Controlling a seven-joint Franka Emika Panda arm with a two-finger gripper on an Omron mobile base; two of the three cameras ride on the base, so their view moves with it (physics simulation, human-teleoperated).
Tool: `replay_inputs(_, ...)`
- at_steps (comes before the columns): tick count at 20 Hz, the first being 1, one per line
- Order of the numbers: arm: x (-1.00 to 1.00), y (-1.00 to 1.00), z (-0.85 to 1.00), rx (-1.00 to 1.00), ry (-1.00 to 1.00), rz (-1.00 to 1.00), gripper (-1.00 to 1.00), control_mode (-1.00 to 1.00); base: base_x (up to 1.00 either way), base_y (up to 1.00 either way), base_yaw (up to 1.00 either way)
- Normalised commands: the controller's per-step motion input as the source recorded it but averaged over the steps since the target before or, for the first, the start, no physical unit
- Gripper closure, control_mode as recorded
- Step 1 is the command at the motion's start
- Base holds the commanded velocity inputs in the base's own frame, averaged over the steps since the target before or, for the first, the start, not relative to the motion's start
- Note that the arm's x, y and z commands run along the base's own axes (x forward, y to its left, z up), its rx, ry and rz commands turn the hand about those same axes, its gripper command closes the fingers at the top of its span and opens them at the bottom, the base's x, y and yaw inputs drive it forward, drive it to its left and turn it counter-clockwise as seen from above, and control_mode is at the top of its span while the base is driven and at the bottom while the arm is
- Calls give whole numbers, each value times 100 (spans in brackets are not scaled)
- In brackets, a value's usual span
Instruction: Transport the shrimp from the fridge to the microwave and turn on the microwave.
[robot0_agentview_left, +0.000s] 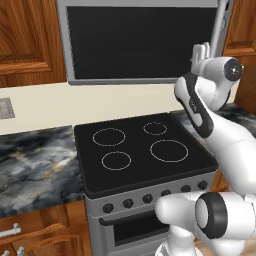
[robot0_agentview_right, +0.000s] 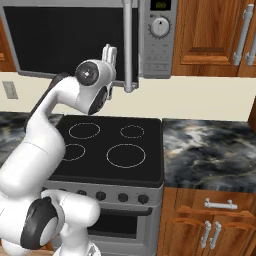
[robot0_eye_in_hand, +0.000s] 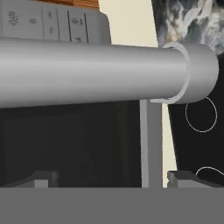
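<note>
**End effector lined up on the microwave's bar handle**

Nearest the base cameras, the white arm rises over the black-topped stove (robot0_agentview_left: 145, 150), which fills the middle of both base views, with marbled tabletop (robot0_agentview_right: 210, 150) on either side. Above the stove, along the top of the frame, hangs the microwave (robot0_agentview_right: 65, 37) with its black glass door slightly ajar. Its control panel (robot0_agentview_right: 160, 35), with a round knob and a green display, sits at upper centre-right of the right base view.

The end effector (robot0_agentview_right: 108, 54) is raised to the level of the door's lower edge, close to the lower end of the bar handle (robot0_agentview_right: 128, 45). In the right base view the handle runs vertically and lies just to the right of the end effector. In the hand view the handle (robot0_eye_in_hand: 100, 72) crosses the frame from left to right directly ahead, its capped end at the right, so its long axis runs across the gap between the fingers.

The fingertips (robot0_eye_in_hand: 41, 180) stand at the far left and far right of the bottom edge, spread wide, holding nothing and not touching the handle. I judge that the next move is to advance and close on the bar, then pull the door open.

No shrimp can be seen, and the fridge lies outside these views.
</note>
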Motion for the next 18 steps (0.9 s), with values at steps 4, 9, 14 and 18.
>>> replay_inputs(4,53,1,3,0,0,26,-100,-100,0,0,0)
replay_inputs(9,47,9,3,-1,0,23,-100,-100,0,0,0)
replay_inputs(14,39,15,11,-10,0,13,-100,-100,0,0,0)
replay_inputs(18,38,16,12,-13,0,6,-100,-100,0,0,0)
